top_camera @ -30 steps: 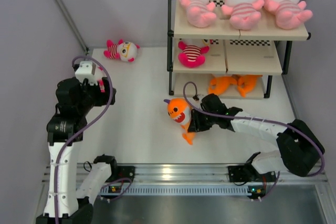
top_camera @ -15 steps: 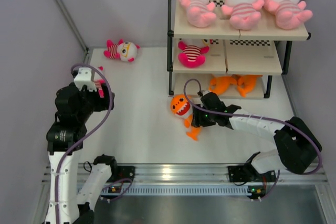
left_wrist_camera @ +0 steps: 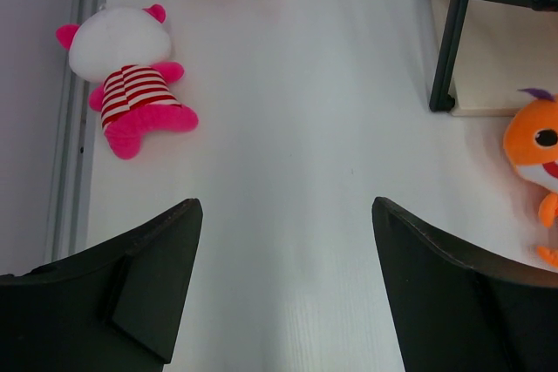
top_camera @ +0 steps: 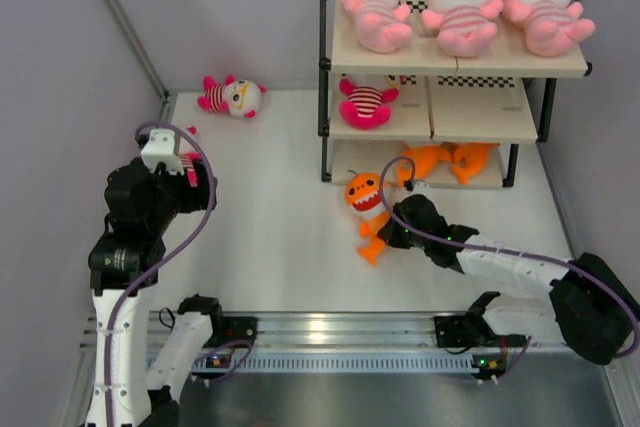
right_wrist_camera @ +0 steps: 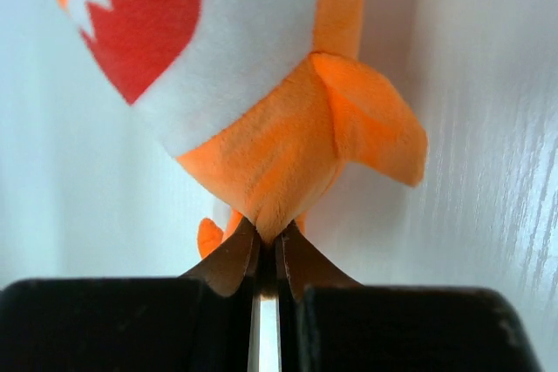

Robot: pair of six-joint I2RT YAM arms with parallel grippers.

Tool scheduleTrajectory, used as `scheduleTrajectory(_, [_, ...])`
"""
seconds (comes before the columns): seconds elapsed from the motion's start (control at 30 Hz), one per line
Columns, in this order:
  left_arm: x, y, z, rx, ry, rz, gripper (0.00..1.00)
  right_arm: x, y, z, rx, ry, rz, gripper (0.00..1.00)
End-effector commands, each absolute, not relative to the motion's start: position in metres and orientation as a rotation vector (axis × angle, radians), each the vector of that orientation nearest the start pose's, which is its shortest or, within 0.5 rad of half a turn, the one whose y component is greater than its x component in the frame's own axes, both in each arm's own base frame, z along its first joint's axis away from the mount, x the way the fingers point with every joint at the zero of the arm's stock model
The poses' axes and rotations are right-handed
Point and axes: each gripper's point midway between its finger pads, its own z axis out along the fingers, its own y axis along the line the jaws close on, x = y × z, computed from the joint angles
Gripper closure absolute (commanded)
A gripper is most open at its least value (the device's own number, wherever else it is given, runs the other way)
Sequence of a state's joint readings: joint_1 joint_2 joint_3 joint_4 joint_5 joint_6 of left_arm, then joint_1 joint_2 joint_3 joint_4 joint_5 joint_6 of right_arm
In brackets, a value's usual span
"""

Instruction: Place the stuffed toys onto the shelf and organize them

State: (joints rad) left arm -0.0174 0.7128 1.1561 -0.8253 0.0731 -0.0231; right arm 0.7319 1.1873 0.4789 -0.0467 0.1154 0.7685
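My right gripper [top_camera: 388,231] [right_wrist_camera: 268,246] is shut on the lower body of an orange fish toy [top_camera: 364,195] [right_wrist_camera: 261,128], held just in front of the shelf [top_camera: 480,112]. The fish also shows at the right edge of the left wrist view [left_wrist_camera: 536,150]. My left gripper [top_camera: 190,175] [left_wrist_camera: 284,206] is open and empty above the floor. A hot-pink toy [left_wrist_camera: 131,84] lies ahead of it to the left, partly hidden in the top view [top_camera: 186,160]. Another hot-pink toy [top_camera: 232,96] lies at the back left. Three pale pink toys [top_camera: 460,9] lie on the top board, one hot-pink toy [top_camera: 365,102] on the middle board, two orange fish [top_camera: 445,160] on the bottom.
The shelf's black front-left post [top_camera: 325,137] [left_wrist_camera: 449,41] stands just behind the held fish. Grey walls close in the left, back and right sides. A metal rail [top_camera: 340,332] with the arm bases runs along the near edge.
My right gripper has carried the orange fish to the right and nearer the shelf's bottom tier. My left arm shifted slightly towards the near edge at first, then stayed still.
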Motion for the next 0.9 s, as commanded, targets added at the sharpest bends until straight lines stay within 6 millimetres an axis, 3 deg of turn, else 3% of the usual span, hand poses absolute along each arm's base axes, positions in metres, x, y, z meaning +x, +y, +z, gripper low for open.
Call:
scheduleTrajectory(0.0, [0.229,-0.016,0.332,0.055,1.889,-0.085,0.15,0.251,0.215,0.101,0.220,2.190,0.660,1.00])
scheduleTrajectory(0.17, [0.232,-0.016,0.334,0.054,1.894,-0.084,0.15,0.274,0.218,0.145,0.301,2.029,0.723,1.00])
scheduleTrajectory(0.23, [0.235,-0.016,0.335,0.053,1.897,-0.084,0.15,0.284,0.223,0.143,0.277,2.046,0.694,1.00])
scheduleTrajectory(0.27, [0.235,-0.016,0.336,0.054,1.897,-0.084,0.15,0.295,0.227,0.156,0.283,2.028,0.695,1.00])
scheduleTrajectory(0.33, [0.235,-0.016,0.339,0.053,1.891,-0.082,0.15,0.307,0.231,0.148,0.283,2.058,0.662,1.00])
scheduleTrajectory(0.47, [0.233,-0.014,0.348,0.076,1.867,-0.061,0.15,0.340,0.241,0.172,0.327,1.985,0.675,1.00])
scheduleTrajectory(0.63, [0.231,-0.014,0.352,0.073,1.851,-0.060,0.15,0.364,0.247,0.174,0.386,1.941,0.645,0.99])
scheduleTrajectory(0.87, [0.228,-0.012,0.359,0.075,1.833,-0.044,0.14,0.381,0.242,0.158,0.474,1.911,0.578,0.84])
